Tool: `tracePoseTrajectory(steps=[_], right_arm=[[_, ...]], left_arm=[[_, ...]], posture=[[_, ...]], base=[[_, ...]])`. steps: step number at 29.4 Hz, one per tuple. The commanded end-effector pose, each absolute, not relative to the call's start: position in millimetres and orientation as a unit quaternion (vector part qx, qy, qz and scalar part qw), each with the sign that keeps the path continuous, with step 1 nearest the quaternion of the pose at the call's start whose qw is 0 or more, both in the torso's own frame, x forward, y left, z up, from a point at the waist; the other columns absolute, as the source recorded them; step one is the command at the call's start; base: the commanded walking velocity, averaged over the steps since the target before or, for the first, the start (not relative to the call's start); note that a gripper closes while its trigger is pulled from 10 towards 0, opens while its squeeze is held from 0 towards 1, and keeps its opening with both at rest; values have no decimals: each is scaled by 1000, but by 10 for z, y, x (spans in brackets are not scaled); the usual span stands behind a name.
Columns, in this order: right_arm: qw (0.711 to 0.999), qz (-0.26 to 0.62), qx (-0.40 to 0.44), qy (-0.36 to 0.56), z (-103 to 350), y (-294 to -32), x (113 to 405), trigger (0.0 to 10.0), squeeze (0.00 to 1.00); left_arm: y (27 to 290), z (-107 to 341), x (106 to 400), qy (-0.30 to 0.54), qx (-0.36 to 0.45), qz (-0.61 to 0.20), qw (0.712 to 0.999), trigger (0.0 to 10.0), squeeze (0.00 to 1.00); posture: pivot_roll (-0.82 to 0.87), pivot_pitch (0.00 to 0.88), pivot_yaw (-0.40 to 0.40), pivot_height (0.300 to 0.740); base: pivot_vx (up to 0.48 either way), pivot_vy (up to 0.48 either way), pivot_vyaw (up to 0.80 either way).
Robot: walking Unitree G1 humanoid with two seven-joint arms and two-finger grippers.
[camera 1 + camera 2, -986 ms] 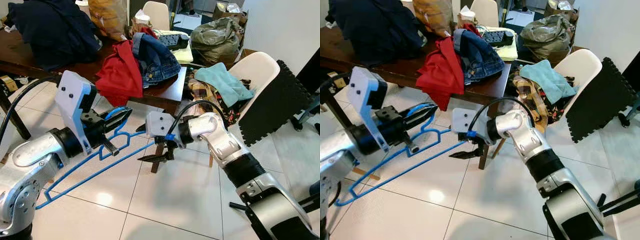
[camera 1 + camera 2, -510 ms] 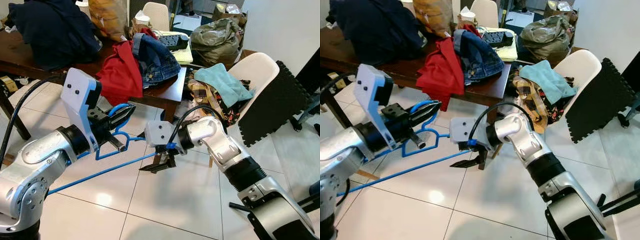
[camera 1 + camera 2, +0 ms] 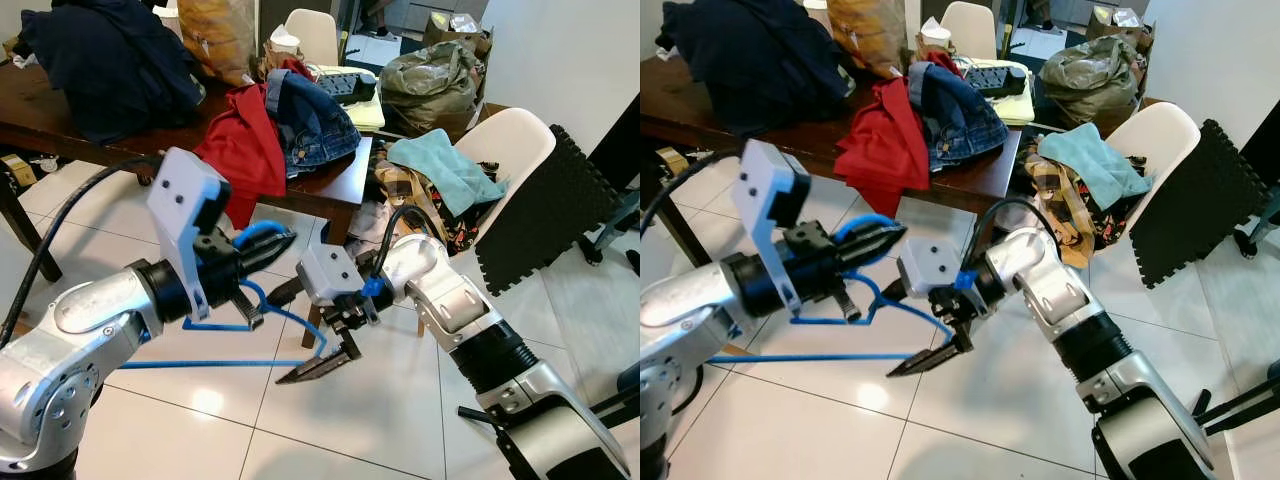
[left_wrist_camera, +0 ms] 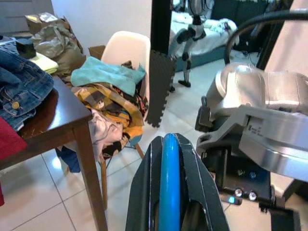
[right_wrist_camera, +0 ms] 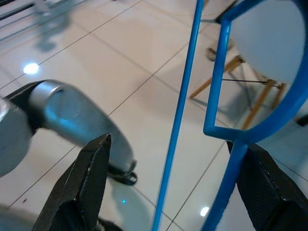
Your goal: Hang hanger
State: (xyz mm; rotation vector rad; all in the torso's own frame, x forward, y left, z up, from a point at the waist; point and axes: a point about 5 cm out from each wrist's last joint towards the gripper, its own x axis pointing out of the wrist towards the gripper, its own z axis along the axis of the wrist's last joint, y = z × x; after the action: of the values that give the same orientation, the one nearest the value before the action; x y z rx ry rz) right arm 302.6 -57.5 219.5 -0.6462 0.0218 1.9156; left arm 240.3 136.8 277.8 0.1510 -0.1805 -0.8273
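**Hanger in the left pincer, no rail reached yet**

The left pincer [image 3: 262, 247] is clamped on the blue hanger [image 3: 225, 325], near its hook; the left wrist view shows the blue bar pressed between the two black fingers [image 4: 144, 192]. The hanger is in the air above the tiled floor [image 3: 330, 420], in front of the dark wooden bench [image 3: 340, 180], and its long bar runs from the pincer back toward the robot's left side.

The right pincer [image 3: 322, 365] is just beside the hanger, lower than the left pincer and also in front of the bench. Its fingers are apart, and in the right wrist view the blue bars pass between them without a clear touch, so it holds nothing.

On the bench lie a red cloth [image 3: 240, 150] and a denim jacket [image 3: 310, 115]. To the right of the bench stands a white chair [image 3: 510, 145] with more clothes.

I judge that the picking up is done. The hanging itself is not done: no rail or hook for the hanger is visible, so the robot must first find such a place and bring the hanger there.
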Motion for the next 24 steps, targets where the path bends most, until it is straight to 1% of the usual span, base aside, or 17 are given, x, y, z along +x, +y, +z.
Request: tracePoseTrajectory(steps=[1,2,3,4,6,7,8,12,13,24], right_arm=[[485,825,-291,4,2253,-546,2943,10000,0],[476,826,-302,12,2226,-554,2930,10000,0],[476,826,-302,12,2226,-554,2930,10000,0],[469,826,-311,19,2198,-561,2920,10000,0],[469,826,-311,19,2198,-561,2920,10000,0],[460,828,-319,27,2160,-568,2898,10000,0],[453,830,-324,32,2135,-573,2879,7020,0],[448,831,-327,35,2119,-577,2868,7020,0],[447,832,-328,36,2117,-578,2865,0,0],[456,819,-346,41,2134,-597,2937,0,0]], left_arm=[[1394,2714,2405,-64,104,-397,910,10000,0],[1395,2706,2401,-60,111,-401,907,10000,0],[1395,2706,2401,-60,111,-401,907,10000,0],[1396,2703,2399,-58,115,-403,906,10000,0],[1396,2703,2399,-58,115,-403,906,10000,0],[1399,2701,2402,-56,116,-402,906,10000,0],[1401,2700,2406,-55,116,-401,907,10000,0],[1404,2698,2411,-55,115,-399,908,10000,0],[1407,2694,2417,-54,114,-396,909,10000,0],[1415,2692,2432,-57,107,-388,914,10000,0]], posture=[[106,99,-123,740],[106,100,-123,740],[106,100,-123,740],[105,100,-123,740],[105,100,-123,740],[104,101,-122,740],[104,103,-122,740],[104,103,-122,740],[101,104,-121,740],[98,107,-124,740]], base=[[0,0,0],[0,0,0],[0,0,0],[0,0,0],[0,0,0],[0,0,0],[0,0,0],[0,0,0],[0,0,0],[0,0,0]])
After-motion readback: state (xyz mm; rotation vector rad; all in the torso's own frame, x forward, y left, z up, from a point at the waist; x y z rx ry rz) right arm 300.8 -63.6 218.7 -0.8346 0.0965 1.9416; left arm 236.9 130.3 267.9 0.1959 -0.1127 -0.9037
